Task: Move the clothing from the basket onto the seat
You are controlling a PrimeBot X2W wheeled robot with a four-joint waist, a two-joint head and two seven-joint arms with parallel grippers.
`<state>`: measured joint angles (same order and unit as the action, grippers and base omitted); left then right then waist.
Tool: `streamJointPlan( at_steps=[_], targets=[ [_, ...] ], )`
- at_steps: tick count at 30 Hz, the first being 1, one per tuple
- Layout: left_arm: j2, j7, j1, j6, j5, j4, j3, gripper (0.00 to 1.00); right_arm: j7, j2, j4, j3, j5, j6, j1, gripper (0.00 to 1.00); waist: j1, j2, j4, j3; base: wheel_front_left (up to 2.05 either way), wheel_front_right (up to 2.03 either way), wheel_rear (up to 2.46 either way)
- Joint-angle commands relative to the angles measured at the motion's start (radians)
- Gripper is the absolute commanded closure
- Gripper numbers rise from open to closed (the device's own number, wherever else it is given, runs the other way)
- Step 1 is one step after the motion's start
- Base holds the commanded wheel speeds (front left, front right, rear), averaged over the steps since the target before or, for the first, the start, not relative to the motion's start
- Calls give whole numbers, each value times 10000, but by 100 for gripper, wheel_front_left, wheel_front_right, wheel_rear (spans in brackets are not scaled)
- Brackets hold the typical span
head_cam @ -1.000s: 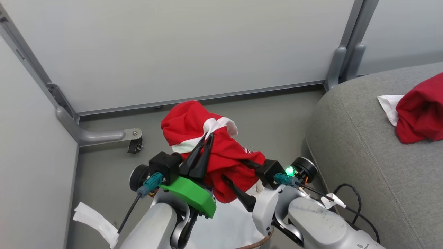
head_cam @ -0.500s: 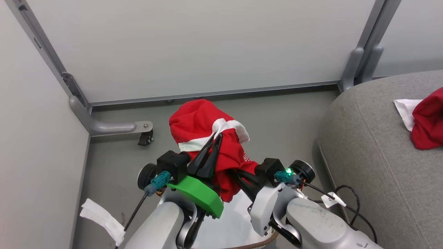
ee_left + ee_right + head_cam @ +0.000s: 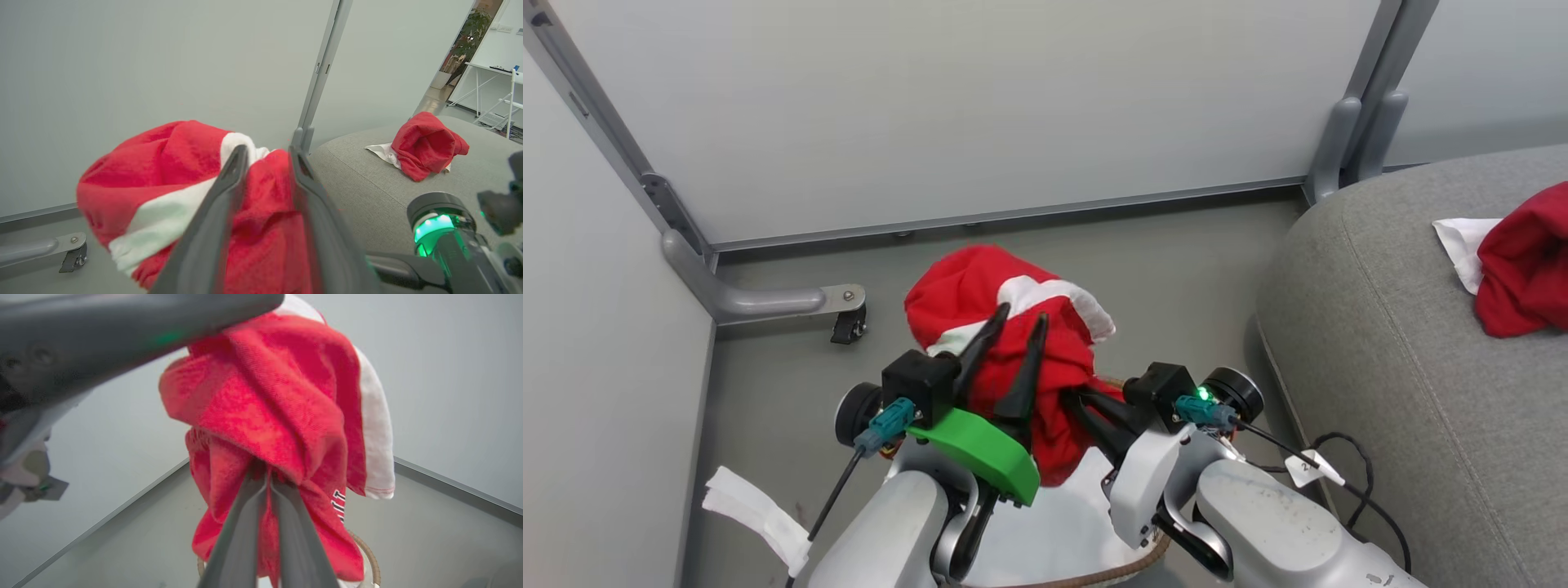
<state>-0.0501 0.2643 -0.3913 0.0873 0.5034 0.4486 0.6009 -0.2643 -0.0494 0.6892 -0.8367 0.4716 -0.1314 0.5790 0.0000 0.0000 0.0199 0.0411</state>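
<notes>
Midway, I judge: the red garment (image 3: 964,286) hangs above the basket (image 3: 1111,573); the right gripper (image 3: 267,476) pinches it tight; the left gripper (image 3: 1023,313) stands parted around a fold; next, swing it right over the seat (image 3: 1380,343).

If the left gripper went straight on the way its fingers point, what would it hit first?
The red garment: it sits bunched between the left gripper's spread fingers and just past their tips. Beyond that, probably the grey partition wall, though depth is hard to judge.
</notes>
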Motion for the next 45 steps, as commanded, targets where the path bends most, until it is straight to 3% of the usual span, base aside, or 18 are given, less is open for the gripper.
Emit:
streamJointPlan(
  at_steps=[1,8,17,24,35,40,45],
  targets=[
    [-21,-1,-203,-43,-92,37,-100,0,-1,-35,-119,66,-94,14,-224,100,0,0,-177,94,0,0,0],
    [-20,-1,12,93,-655,351,-637,0,-3,-38,-801,603,-379,14,-568,100,0,0,-1332,272,0,0,0],
    [-242,-1,386,297,-1460,269,-1428,0,-3,-39,-1856,1343,-547,14,-1189,100,0,0,-3928,529,0,0,0],
    [-205,-1,611,400,-1792,217,-1705,0,-3,-20,-2452,2062,-959,14,-1694,100,0,0,-5468,568,0,0,0],
    [-88,-1,-47,444,-1692,426,-613,0,-3,-463,-3630,3734,-2173,14,-1101,100,0,0,-5737,1174,0,0,0],
    [-196,-1,-102,444,-1584,323,-306,0,-1,-1593,-4504,4158,-2615,14,251,100,0,0,-5741,1548,0,0,0],
    [-480,-1,-122,445,-1758,206,-267,0,-1,-2853,-4517,4297,-2954,14,2184,100,0,0,-5746,2077,0,0,0]
  ],
)
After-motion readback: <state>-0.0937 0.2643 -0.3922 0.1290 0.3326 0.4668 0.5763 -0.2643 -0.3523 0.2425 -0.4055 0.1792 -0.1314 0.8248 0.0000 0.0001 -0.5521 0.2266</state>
